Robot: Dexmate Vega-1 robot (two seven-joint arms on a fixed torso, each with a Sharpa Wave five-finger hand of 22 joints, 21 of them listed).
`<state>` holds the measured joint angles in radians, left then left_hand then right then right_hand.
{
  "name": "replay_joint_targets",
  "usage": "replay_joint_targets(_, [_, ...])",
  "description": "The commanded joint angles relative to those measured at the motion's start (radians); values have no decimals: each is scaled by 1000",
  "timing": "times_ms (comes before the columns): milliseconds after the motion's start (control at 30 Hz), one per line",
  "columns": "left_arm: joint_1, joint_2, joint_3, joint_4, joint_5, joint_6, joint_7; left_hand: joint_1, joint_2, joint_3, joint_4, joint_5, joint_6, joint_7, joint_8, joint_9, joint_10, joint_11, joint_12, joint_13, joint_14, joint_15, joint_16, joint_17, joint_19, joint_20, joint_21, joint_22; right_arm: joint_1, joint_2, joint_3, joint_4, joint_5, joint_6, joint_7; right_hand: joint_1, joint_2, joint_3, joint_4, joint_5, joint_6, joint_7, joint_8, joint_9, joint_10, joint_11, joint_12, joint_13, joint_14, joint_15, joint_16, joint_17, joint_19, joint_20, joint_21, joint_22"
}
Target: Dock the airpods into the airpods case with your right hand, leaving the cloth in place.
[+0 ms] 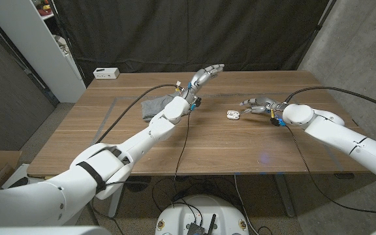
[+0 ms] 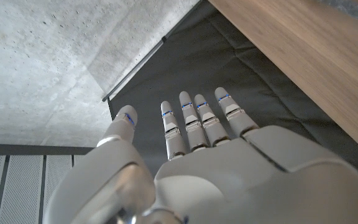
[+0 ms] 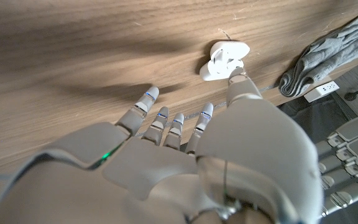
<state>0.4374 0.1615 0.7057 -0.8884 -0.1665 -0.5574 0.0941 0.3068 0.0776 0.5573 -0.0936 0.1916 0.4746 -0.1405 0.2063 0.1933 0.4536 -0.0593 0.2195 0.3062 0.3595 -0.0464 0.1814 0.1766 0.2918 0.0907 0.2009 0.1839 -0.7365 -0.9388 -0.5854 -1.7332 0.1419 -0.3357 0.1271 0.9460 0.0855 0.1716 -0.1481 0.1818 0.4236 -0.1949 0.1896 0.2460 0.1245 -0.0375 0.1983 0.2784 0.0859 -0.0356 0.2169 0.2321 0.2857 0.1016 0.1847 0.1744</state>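
I see my left hand [image 1: 204,77] raised above the table [image 1: 142,153] at about eleven o'clock from centre, fingers gently curled and close together, holding nothing. Just beneath its wrist lies the grey cloth [image 1: 156,105], crumpled and soft, well in from the far edge. Bare wood grain stretches toward me — plenty of open room. The airpods case [image 1: 233,115] sits just right of centre, small, white, glossy, lid open; I cannot tell whether the airpods are inside. At its three o'clock my right hand [image 1: 261,105] hovers near it, fingers apart, gripping nothing. A white power strip [image 1: 106,73] rests at the far-left corner.
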Motion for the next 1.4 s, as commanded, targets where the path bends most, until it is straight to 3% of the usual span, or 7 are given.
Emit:
replay_joint_targets(33, [29, 15, -45, -8, -4, -15, 69, -10, -1, 2, 6, 0, 18, -1, 10, 2, 17, -1, 9, -1, 17, -45, 8, 1, 3, -6, 5, 3, -18, 15, -27, -66, -102, -71, -97, -1, -5, 6, 2, 7, 49, -9, 21, -4, 28, 11, 17, 0, 22, -20, 10, 3, 16, -1, 15, 3])
replay_joint_targets(633, [-80, -107, -144, 402, -206, -181, -50, -16, 0, 7, -7, -1, 71, 13, 18, 1, 52, -5, 24, -6, 50, -55, 11, -3, 18, -22, 10, 2, -133, 71, -26, -253, -218, -306, -331, -1, -30, 11, -2, 10, 241, 72, 88, 4, 148, 22, 56, -7, 124, -42, 40, -9, 68, -3, 23, 2])
replay_joint_targets(700, [-94, -110, -143, 430, -211, -190, -71, -16, 1, 7, -8, -1, 74, 14, 18, 1, 56, -5, 25, -6, 51, -55, 11, -4, 18, -23, 10, 2, -134, 95, -28, -253, -223, -344, -356, -1, -32, 11, -1, 9, 274, 1, 101, 16, 163, 23, 57, -10, 138, -43, 43, -11, 75, -2, 20, 1])
replay_joint_targets(733, [-100, -110, -141, 439, -212, -194, -82, -16, 1, 8, -9, -1, 75, 14, 18, 1, 55, -5, 25, -6, 52, -55, 11, -4, 18, -22, 10, 2, -136, 106, -27, -251, -220, -357, -366, -3, -35, 10, 1, 9, 275, 68, 102, 21, 171, 25, 57, -11, 148, -45, 46, -11, 82, 0, 21, 1])
replay_joint_targets(833, [-115, -109, -140, 464, -220, -205, -121, -16, 1, 9, -10, -1, 77, 16, 18, 0, 56, -4, 25, -6, 53, -56, 11, -4, 19, -23, 10, 1, -130, 149, -40, -247, -227, -421, -400, -6, -42, 6, 0, 9, 301, 70, 112, 29, 189, 28, 60, -13, 166, -46, 51, -12, 90, 1, 21, 1])
replay_joint_targets(1133, [-119, -90, -174, 441, -286, -284, -290, -15, 4, 14, -17, 0, 107, 19, 22, 0, 69, -6, 30, -7, 64, -59, 10, -5, 20, -25, 10, 1, -112, 273, -70, -221, -227, -520, -513, 4, -45, 9, -6, 11, 332, 93, 126, 37, 212, 17, 64, -14, 195, -63, 61, -13, 96, -3, 21, 2])
replay_joint_targets(1400, [-58, 4, -170, 260, -270, -206, -274, -10, 13, 23, -26, 3, 128, 33, 23, 1, 83, -6, 36, -6, 89, -63, 14, -5, 25, -11, 12, 2, -104, 318, -102, -201, -225, -523, -569, 46, -52, 21, -18, 16, 289, 33, 105, 40, 196, -6, 50, -16, 186, -73, 53, -16, 90, -11, 15, 1])
